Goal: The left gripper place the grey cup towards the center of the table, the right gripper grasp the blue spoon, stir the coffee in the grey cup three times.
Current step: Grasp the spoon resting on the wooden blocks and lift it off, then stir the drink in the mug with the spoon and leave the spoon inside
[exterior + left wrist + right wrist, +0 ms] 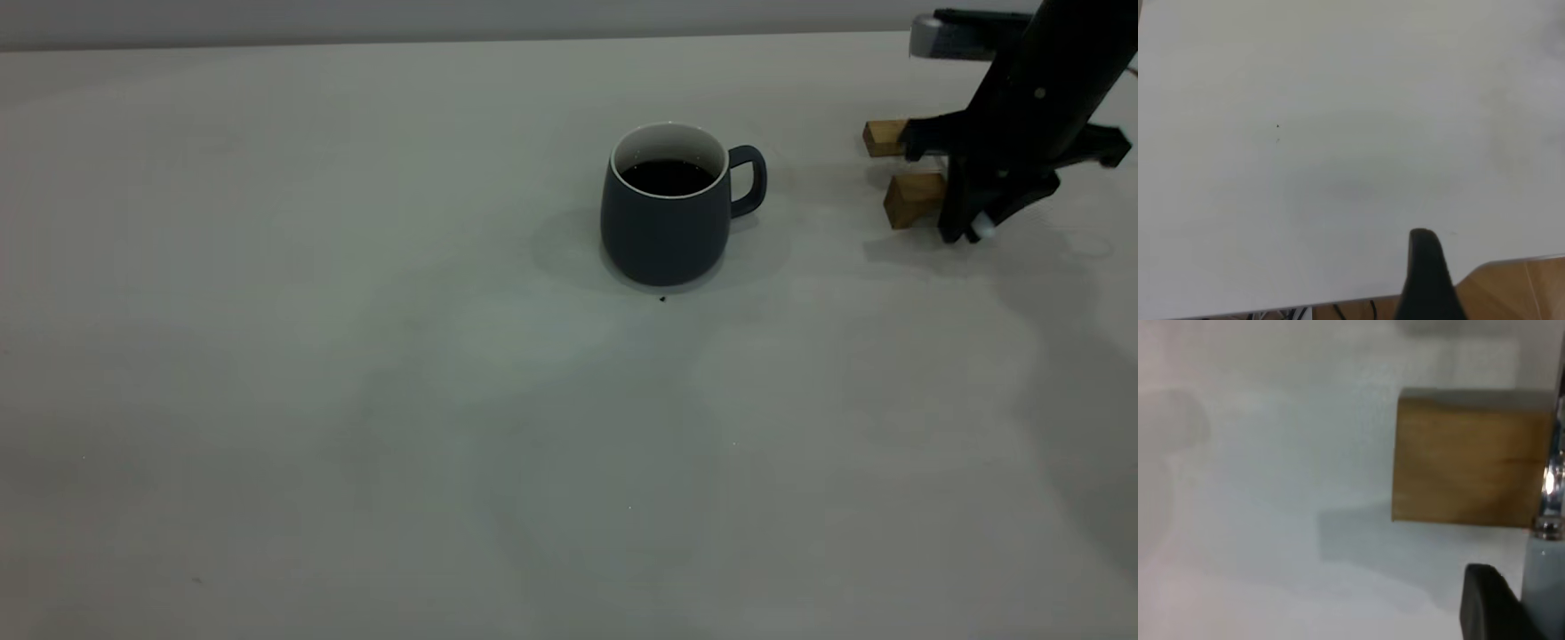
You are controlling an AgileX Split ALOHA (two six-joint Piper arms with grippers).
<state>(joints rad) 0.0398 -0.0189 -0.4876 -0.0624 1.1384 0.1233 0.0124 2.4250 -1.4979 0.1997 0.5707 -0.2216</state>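
Right gripper is down low at the far right of the table, right over the two blocks, and whether it has closed on the spoon I cannot tell from the exterior view. Cup stands upright near the middle, well apart from that arm, handle turned toward it, coffee dark and flat inside. So the placing looks done and picking up the spoon is the step in hand. Left arm is out of this shot altogether.

Over to the left wrist view: left gripper hangs above bare table near its edge, nothing by it, and its state can't be read either; call it parked.

Right wrist view now: one block sits right of centre and the spoon shows just at the margin, grey neck against the block, pale handle running on from it, the gripper just beside it.

My read on doing this well: take the pale handle, not the slick metal neck, squarely enough that it can't swivel. Lift straight up so the blocks don't get dragged. At the cup, come down inside the rim, stir in small circles, and keep off the wall, since nothing steadies the cup and a nudge could slop the coffee
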